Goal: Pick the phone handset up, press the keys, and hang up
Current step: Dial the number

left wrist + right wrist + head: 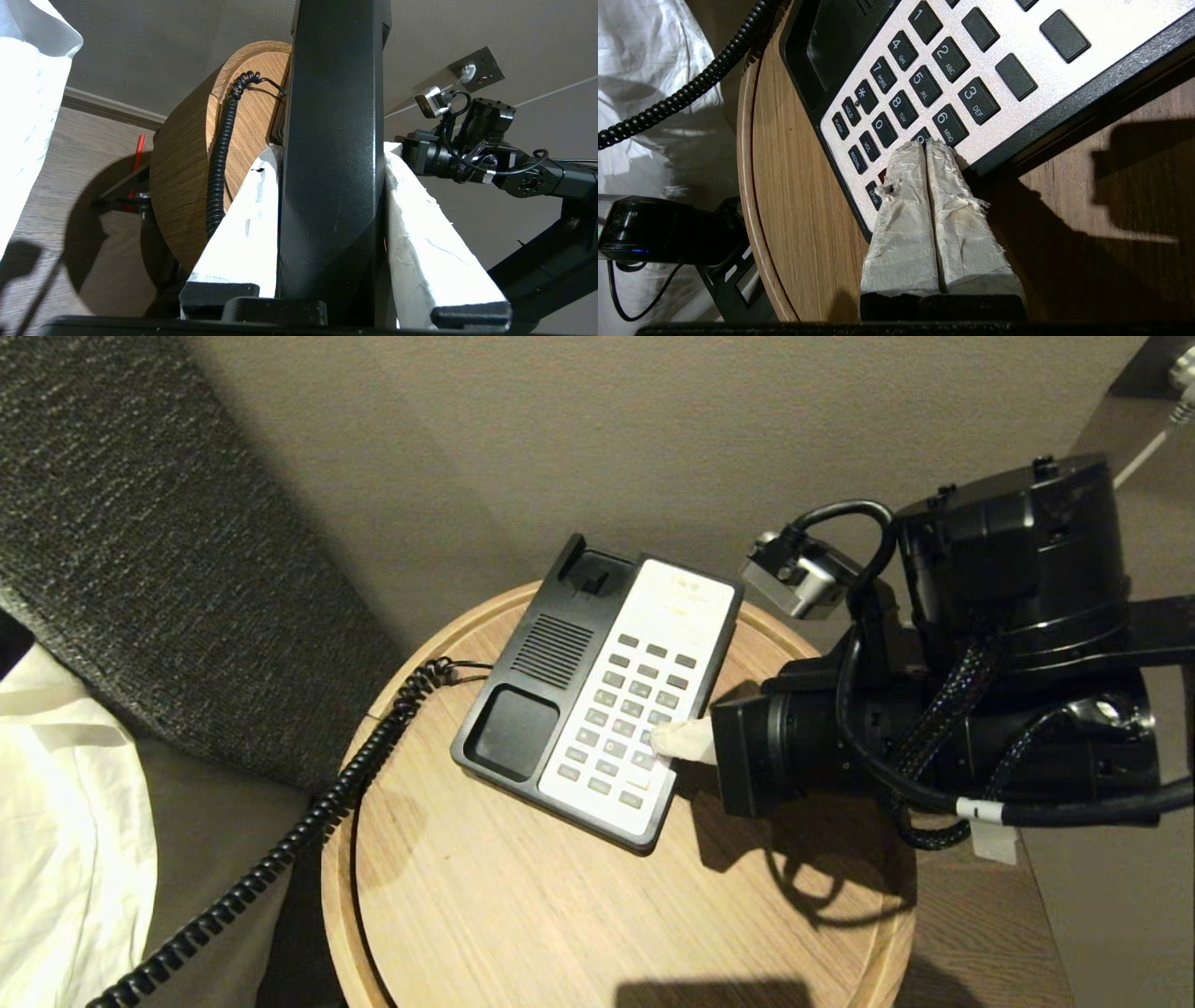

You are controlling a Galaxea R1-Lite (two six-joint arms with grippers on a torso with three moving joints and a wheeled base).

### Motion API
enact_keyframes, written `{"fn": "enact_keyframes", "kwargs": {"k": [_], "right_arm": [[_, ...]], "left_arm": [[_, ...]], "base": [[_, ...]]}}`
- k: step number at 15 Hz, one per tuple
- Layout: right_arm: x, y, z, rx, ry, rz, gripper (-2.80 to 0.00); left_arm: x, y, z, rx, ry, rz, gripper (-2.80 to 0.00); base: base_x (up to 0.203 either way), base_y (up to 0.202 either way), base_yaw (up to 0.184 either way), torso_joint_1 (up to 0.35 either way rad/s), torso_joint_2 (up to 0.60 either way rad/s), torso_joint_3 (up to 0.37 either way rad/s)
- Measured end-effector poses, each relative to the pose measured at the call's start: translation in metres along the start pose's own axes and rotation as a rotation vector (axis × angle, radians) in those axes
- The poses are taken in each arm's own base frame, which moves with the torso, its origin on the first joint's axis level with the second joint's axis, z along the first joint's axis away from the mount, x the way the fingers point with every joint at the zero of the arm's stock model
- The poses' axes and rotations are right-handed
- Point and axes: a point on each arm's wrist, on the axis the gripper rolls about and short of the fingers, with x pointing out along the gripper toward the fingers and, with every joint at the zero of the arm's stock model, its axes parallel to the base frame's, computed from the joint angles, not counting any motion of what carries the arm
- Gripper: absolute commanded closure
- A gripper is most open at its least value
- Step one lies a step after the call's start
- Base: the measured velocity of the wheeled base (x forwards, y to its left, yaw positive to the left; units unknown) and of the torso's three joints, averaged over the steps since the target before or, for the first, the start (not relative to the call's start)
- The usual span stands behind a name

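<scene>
The head view looks steeply down on the round wooden table (523, 896), the phone base (597, 700) near centre and the right arm entering from three o'clock. The right wrist view sits low and very close over the keypad (924, 88). The left wrist view looks from beside and above the table (182, 186), sharing the coiled cord (219, 154) and the right arm (467, 154).

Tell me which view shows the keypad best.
The right wrist view: the keypad fills it, digits readable, with the shut right gripper on the 9 key. The head view shows it small; in the left wrist view the held handset hides it.
</scene>
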Motion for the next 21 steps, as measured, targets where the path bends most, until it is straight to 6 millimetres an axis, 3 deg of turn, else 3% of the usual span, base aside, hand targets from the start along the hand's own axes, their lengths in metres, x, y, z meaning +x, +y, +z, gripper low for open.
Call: {"fn": "enact_keyframes", "kwargs": {"k": [12, 21], "right_arm": [[-0.002, -0.001, -0.002, -0.001, 0.001, -0.008, 0.00], [-0.012, 0.022, -0.007, 0.038, 0.013, 0.066, 0.00]], "left_arm": [[-0.001, 0.001, -0.002, 0.001, 0.003, 0.002, 0.00], [-0.001, 0.003, -0.005, 0.002, 0.007, 0.003, 0.00]], "base": [[0.000, 0.000, 0.000, 0.000, 0.00, 0.000], [0.000, 0.000, 0.000, 0.000, 0.00, 0.000]]}}
